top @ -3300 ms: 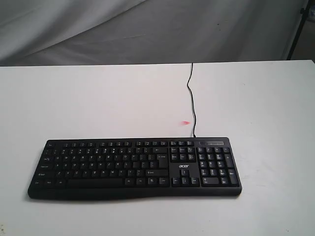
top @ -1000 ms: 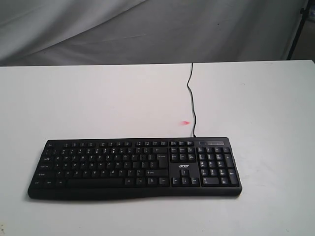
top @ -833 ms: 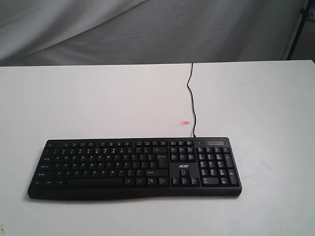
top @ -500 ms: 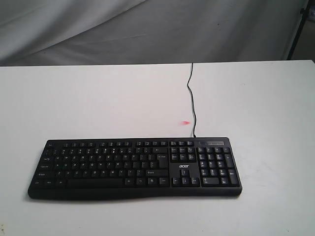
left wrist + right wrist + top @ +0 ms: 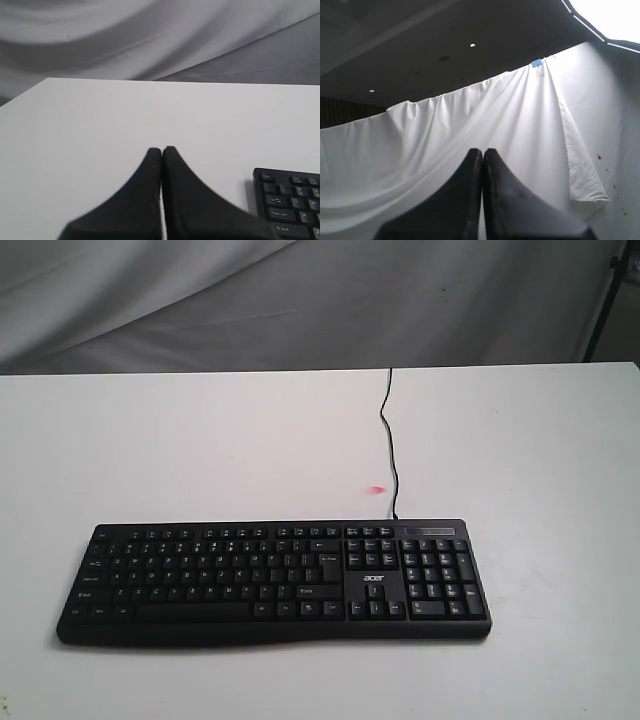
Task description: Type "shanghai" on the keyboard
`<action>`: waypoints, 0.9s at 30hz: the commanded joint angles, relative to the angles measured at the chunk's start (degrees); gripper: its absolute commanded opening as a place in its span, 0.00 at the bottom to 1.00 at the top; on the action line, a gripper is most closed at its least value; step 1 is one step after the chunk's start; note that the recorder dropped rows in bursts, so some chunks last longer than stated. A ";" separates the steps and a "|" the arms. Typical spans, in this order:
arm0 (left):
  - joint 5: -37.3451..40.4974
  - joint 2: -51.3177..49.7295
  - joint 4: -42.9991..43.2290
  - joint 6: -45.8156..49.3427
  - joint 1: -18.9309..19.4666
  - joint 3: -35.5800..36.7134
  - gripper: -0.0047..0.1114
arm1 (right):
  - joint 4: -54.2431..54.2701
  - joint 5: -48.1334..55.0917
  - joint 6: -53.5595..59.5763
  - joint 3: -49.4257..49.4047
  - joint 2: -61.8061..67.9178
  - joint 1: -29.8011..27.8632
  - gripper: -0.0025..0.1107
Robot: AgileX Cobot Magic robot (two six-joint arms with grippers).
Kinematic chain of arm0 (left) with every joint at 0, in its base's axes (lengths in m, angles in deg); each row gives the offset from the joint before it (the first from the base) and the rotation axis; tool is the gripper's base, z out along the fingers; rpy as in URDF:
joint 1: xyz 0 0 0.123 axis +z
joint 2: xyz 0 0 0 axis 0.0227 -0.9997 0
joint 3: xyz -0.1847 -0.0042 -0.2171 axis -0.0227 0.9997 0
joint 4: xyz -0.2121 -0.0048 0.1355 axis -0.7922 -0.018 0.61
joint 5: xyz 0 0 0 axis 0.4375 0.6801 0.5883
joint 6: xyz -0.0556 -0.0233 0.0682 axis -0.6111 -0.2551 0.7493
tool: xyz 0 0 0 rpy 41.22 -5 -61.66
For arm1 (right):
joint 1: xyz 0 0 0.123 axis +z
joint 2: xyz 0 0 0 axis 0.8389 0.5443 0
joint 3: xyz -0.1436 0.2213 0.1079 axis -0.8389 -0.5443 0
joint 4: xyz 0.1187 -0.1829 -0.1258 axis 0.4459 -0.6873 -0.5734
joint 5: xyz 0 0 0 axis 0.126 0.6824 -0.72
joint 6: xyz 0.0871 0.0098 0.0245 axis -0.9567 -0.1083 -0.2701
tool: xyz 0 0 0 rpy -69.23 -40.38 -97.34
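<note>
The black keyboard (image 5: 275, 580) lies flat near the front of the white table (image 5: 200, 440), its thin black cable (image 5: 388, 430) running toward the back edge. No arm shows in the exterior view. In the left wrist view my left gripper (image 5: 161, 149) is shut with nothing in it, above bare table, with a corner of the keyboard (image 5: 290, 202) off to one side. My right gripper (image 5: 482, 150) is shut and empty too, pointing up at a white cloth backdrop (image 5: 510, 115); the keyboard is out of that view.
A small red spot (image 5: 376, 489) lies on the table beside the cable. A grey-white cloth (image 5: 300, 300) hangs behind the table. A dark stand leg (image 5: 603, 300) shows at the far right.
</note>
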 commanded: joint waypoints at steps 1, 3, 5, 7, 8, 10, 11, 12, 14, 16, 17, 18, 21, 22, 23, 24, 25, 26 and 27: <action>-0.49 0.29 -0.04 -0.09 -0.99 0.29 0.05 | -3.68 0.71 -0.34 8.61 9.04 -0.49 0.02; -0.49 0.29 -0.04 -0.09 -1.20 0.29 0.05 | -4.39 2.27 -0.77 12.60 12.46 -0.49 0.02; -0.49 0.29 -0.04 -0.09 -1.20 0.29 0.05 | -5.03 4.94 -0.77 16.83 16.08 -0.49 0.02; -0.49 0.29 -0.04 -0.09 -1.20 0.29 0.05 | -6.85 8.10 -0.77 21.67 19.37 -0.49 0.02; -0.49 0.29 -0.04 -0.09 -1.20 0.29 0.05 | -7.66 9.48 -0.77 23.62 20.60 -0.49 0.02; -0.49 0.29 -0.04 -0.09 -1.20 0.29 0.05 | -8.04 13.09 -0.43 28.89 23.46 -0.49 0.02; -0.49 0.29 -0.04 -0.09 -1.20 0.29 0.05 | -8.85 14.33 -0.34 30.75 24.63 -0.49 0.02; -0.49 0.29 -0.04 -0.09 -1.20 0.29 0.05 | -9.73 15.75 -0.34 33.02 26.00 -0.49 0.02; -0.49 0.29 -0.04 -0.09 -1.20 0.29 0.05 | -11.16 19.32 -0.19 37.07 28.38 -0.49 0.02; -0.49 0.29 -0.04 -0.09 -1.20 0.29 0.05 | -13.37 22.65 -0.10 41.29 30.89 -0.49 0.02; -0.49 0.29 -0.04 -0.09 -1.20 0.29 0.05 | -13.99 25.54 1.57 44.93 33.38 -0.49 0.02; -0.49 0.29 -0.04 -0.09 -1.20 0.29 0.05 | -13.99 27.32 3.16 46.96 34.64 -0.49 0.02; -0.49 0.29 -0.04 -0.09 -1.20 0.29 0.05 | -13.75 35.35 9.08 56.75 40.43 -0.49 0.02; -0.49 0.29 -0.04 -0.09 -1.20 0.29 0.05 | -13.75 36.86 10.06 58.79 41.63 -0.49 0.02; -0.49 0.29 -0.04 -0.09 -1.20 0.29 0.05 | -13.75 39.25 12.39 62.28 43.97 -0.49 0.02; -0.49 0.29 -0.04 -0.09 -1.20 0.29 0.05 | -13.21 40.45 13.80 64.14 45.05 -0.49 0.02; -0.49 0.29 -0.04 -0.09 -1.20 0.29 0.05 | -11.47 42.46 17.09 67.77 46.94 -0.49 0.02; -0.49 0.29 -0.04 -0.09 -1.20 0.29 0.05 | -9.32 44.64 20.29 70.76 48.83 -0.49 0.02; -0.49 0.29 -0.04 -0.09 -1.20 0.29 0.05 | -7.44 45.91 23.10 73.07 49.91 -0.49 0.02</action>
